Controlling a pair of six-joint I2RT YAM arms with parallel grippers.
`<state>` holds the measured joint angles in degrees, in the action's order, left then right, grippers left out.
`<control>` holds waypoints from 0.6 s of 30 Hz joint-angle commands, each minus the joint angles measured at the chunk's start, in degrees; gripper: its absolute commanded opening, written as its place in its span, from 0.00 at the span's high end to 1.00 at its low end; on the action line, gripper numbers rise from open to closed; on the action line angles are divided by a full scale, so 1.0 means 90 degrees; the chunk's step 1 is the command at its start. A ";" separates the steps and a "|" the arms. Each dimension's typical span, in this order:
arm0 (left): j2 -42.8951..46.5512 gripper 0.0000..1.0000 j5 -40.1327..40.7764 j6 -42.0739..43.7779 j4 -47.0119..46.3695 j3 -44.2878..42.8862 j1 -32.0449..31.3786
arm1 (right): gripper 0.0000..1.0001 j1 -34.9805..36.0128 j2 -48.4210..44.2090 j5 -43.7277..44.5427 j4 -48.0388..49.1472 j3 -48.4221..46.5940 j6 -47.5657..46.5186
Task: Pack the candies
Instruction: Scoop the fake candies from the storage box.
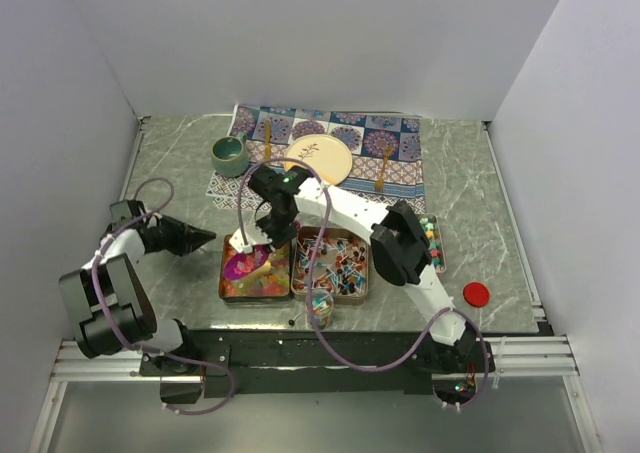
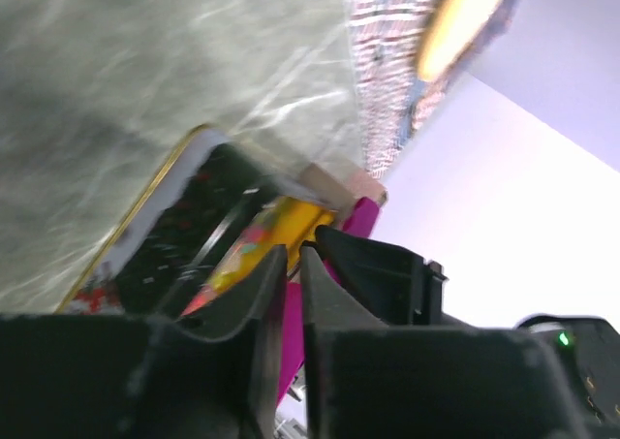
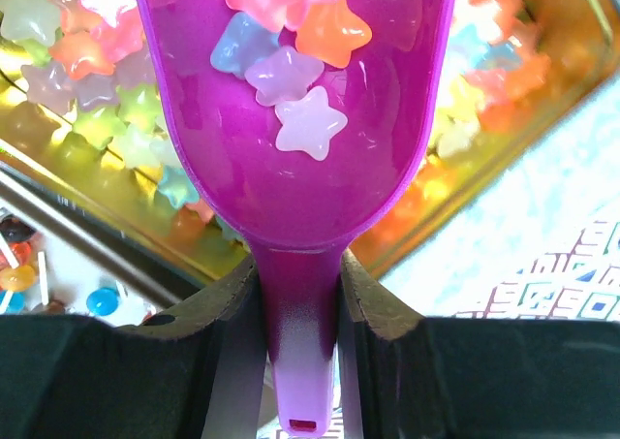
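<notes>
My right gripper (image 1: 258, 243) (image 3: 298, 274) is shut on the handle of the purple scoop (image 1: 243, 266) (image 3: 291, 158). The scoop's bowl hangs over the left gold tin (image 1: 225, 273) (image 3: 92, 202) of pastel star candies (image 1: 268, 278) (image 3: 87, 80). Several star candies (image 3: 310, 124) lie in the bowl. My left gripper (image 1: 205, 238) (image 2: 293, 253) hovers left of that tin and points at it. Its fingers stand a narrow slit apart with nothing between them. The middle tin (image 1: 366, 265) holds lollipops (image 1: 338, 268). A narrow tin (image 1: 441, 263) on the right holds gummies (image 1: 432, 238).
A small jar (image 1: 320, 308) stands in front of the tins near the table's front edge. A round red lid (image 1: 476, 294) lies at the right. A green cup (image 1: 229, 154), a plate (image 1: 318, 159) and a patterned mat (image 1: 400, 138) fill the back.
</notes>
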<state>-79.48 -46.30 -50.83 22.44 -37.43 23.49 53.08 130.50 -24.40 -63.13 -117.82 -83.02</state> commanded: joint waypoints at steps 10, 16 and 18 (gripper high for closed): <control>0.0140 0.41 -0.0490 0.1584 0.0251 -0.1309 0.0076 | 1.00 -0.0819 -0.2631 0.0549 -0.0230 0.0891 0.0758; 0.0481 0.41 -0.0470 0.1400 -0.0313 -0.1408 0.0076 | 1.00 -0.0907 -0.4174 0.1412 -0.0612 0.2462 0.0670; 0.0608 0.41 -0.0490 0.1263 -0.0480 -0.1320 0.0076 | 1.00 -0.0927 -0.4479 0.1539 -0.0757 0.2903 0.0767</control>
<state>-77.14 -49.71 -39.66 22.68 -48.21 24.03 44.58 96.36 -15.07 -65.69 -98.35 -77.17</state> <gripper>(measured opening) 0.593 0.351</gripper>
